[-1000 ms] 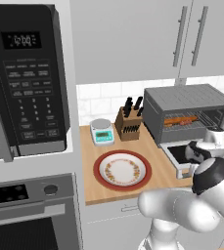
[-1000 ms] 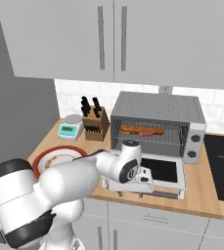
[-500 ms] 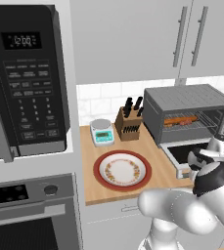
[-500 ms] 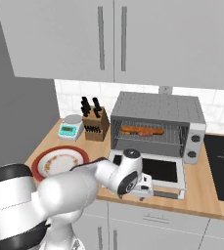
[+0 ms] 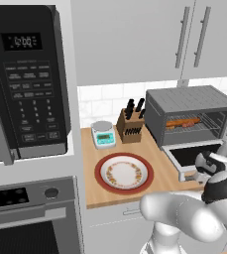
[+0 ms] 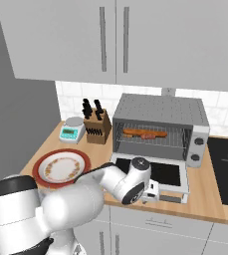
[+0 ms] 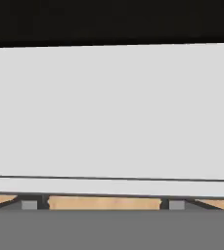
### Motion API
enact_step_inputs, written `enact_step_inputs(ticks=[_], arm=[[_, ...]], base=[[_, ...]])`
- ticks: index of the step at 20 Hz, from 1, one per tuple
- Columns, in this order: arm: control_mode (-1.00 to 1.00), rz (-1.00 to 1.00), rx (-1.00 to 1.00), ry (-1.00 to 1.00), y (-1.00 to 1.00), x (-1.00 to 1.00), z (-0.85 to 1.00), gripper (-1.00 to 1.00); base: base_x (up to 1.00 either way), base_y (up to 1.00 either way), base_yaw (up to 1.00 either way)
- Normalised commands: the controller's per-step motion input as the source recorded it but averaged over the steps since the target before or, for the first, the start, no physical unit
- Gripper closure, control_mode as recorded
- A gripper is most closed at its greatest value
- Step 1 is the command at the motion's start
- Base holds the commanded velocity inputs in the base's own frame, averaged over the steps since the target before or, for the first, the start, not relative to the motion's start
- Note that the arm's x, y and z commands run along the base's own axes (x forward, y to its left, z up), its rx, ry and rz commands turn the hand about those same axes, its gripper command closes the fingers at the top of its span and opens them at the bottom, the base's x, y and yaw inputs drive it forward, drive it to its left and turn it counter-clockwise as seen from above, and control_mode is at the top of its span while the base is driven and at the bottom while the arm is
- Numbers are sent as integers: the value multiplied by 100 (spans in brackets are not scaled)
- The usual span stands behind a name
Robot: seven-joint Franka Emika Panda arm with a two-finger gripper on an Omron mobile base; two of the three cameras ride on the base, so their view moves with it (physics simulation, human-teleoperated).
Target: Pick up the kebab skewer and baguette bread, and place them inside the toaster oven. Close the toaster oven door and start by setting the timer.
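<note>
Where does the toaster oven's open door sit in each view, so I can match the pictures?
Left base view: the toaster oven door lies folded down flat, right of centre, below the toaster oven.
Right base view: the door lies flat, centre right, under the oven cavity.
Hand view: cannot tell; a pale grey surface above a wooden counter strip.
Shared landmark: the knife block, left of the oven.

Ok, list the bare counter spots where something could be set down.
Bare wood lies between the plate and the open toaster oven door, and in front of the scale. The back is crowded: the knife block sits close beside the toaster oven.
</note>
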Motion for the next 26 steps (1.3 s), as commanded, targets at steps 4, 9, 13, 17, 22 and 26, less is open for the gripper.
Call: enact_step_inputs(ticks=[4, 9, 13, 17, 22, 26], arm=[[-100, -5, 0, -31, 22, 14, 0, -100], [-100, -4, 0, -33, 43, 42, 2, -100], [-100, -2, 0, -32, 49, 74, 11, -100], [-100, 0, 0, -23, 52, 83, 38, -100], [-100, 0, 0, -27, 64, 84, 35, -100], [-100, 0, 0, -22, 74, 98, 47, -100]], base=[[0, 0, 0], [0, 0, 0], [0, 0, 0], [0, 0, 0], [0, 0, 0], [0, 0, 0]])
